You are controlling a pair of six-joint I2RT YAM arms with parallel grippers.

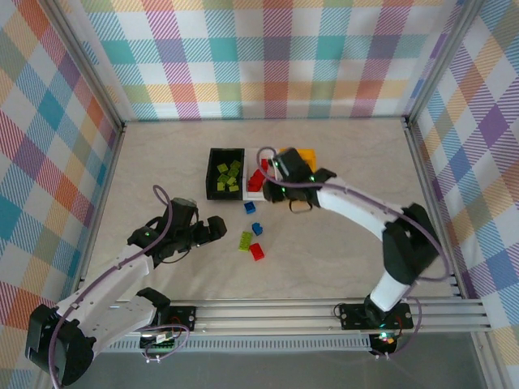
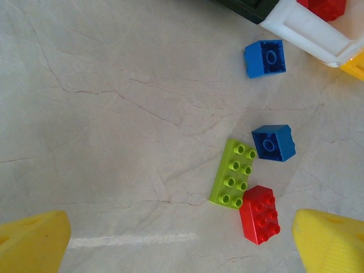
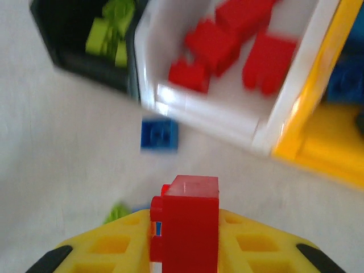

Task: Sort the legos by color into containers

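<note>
A: Risking anything here?
B: Possibly letting go early, bouncing the small glossy red plastic brick point(image 3: 190, 219) off the white rectangular plastic bin point(image 3: 211, 118).
A: Sitting where now?
B: Being pinched in the right gripper point(image 3: 185, 250), just short of that bin's near wall. Also seeing the left gripper point(image 2: 181, 244) spread wide above a long lime green plastic brick point(image 2: 233, 173).

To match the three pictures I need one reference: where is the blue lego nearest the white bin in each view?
Top external: blue lego, centre, just below the white bin.
Left wrist: blue lego upper right, beside the white bin's corner.
Right wrist: blue lego left of centre, below the white bin.
Shared landmark: the white bin.
</note>
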